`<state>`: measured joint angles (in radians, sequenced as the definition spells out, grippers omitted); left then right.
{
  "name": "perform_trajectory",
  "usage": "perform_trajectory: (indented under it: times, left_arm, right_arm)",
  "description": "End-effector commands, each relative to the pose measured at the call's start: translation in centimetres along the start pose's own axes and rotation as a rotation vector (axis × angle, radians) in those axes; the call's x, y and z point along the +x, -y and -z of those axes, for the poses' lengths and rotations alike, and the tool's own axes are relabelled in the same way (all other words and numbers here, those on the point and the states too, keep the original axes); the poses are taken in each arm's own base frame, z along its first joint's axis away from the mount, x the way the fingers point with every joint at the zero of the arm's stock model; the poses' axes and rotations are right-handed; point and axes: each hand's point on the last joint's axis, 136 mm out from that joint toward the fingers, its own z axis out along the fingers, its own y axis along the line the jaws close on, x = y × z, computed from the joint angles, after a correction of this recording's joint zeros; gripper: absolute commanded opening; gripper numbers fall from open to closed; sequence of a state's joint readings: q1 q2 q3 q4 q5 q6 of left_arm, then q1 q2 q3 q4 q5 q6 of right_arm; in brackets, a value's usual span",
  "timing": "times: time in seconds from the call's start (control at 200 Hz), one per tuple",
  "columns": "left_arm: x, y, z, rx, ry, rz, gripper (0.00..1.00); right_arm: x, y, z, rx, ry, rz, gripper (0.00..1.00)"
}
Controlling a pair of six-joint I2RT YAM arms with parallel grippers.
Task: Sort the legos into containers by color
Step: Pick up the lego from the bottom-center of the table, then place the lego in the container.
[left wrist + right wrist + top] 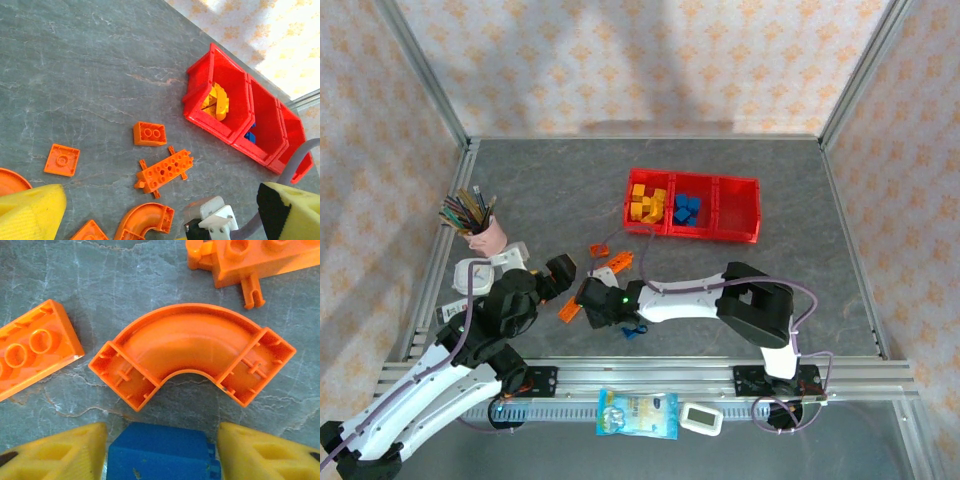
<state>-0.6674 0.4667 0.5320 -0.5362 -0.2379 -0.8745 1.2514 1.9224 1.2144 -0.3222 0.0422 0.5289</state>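
1. The right gripper [162, 452] is clenched on a blue brick [160, 447], with a yellow pad [60, 452] against each side. The frame cuts off low, so I cannot tell whether the brick is clear of the table [570, 190].
2. Just past that gripper's fingertips lies an orange arch [192, 347], its ribbed hollow side facing the wrist camera. A studded orange brick [35, 352] lies to the arch's left, apart from it. A pegged orange piece [245, 260] lies beyond the arch, also not touching it.
3. The left gripper [162, 200] is released. Its yellow fingers [30, 212] stand wide apart, with bare table and scattered orange legos ahead of them. Among these are a square orange tile [61, 160] and a small two-stud brick [150, 134].
4. From above, both grippers meet over the orange cluster at the table's near left, with the left gripper just to the left of the right one.
5. The held blue brick shows beside the right forearm.
6. The red bins [750, 238] stand in a row toward the far right, well apart from the grippers. Yellow legos [645, 200] fill the left compartment and blue legos [687, 208] sit in the middle one.
7. A pink cup of pencils [480, 228] stands at the left, behind the left arm.
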Motion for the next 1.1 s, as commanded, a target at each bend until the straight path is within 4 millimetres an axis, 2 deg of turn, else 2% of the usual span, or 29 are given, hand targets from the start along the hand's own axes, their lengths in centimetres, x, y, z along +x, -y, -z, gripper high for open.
perform_trajectory:
  times: [0.0, 0.31, 0.435, 0.571, 0.636, 0.731, 0.856, 1.091]
  left_arm:
    - [0.3, -0.9, -0.2, -0.035, 0.001, -0.005, 0.99]
    - [-0.1, 0.2, -0.2, 0.003, 0.007, -0.023, 0.99]
    - [-0.5, 1.1, -0.1, 0.038, 0.01, -0.032, 0.99]
    - [-1.0, 2.3, 0.1, 0.075, 0.013, -0.038, 0.99]
    - [-1.4, 2.9, 0.2, 0.092, 0.018, -0.044, 0.99]
    - [-2.2, 4.3, 0.5, 0.124, 0.026, -0.061, 0.99]
    - [-3.0, 6.2, 0.4, 0.154, 0.02, -0.1, 0.99]
    - [-3.2, 10.1, -1.2, 0.227, -0.013, -0.154, 0.99]
  right_arm:
    - [-0.8, 0.1, 0.2, 0.026, 0.026, -0.012, 0.55]
    - [-2.6, 0.1, 2.4, 0.029, 0.084, -0.056, 0.4]
    - [-3.2, 0.4, 3.6, 0.039, 0.099, -0.072, 0.39]
    - [-4.6, 0.7, 6.0, 0.021, 0.138, -0.108, 0.39]
    - [-5.3, 1.6, 7.0, 0.032, 0.15, -0.13, 0.39]
    - [-6.8, 4.0, 8.4, 0.067, 0.171, -0.175, 0.39]
    - [-9.4, 8.3, 10.3, 0.103, 0.219, -0.26, 0.39]
    - [-13.9, 18.9, 11.6, 0.217, 0.281, -0.409, 0.39]
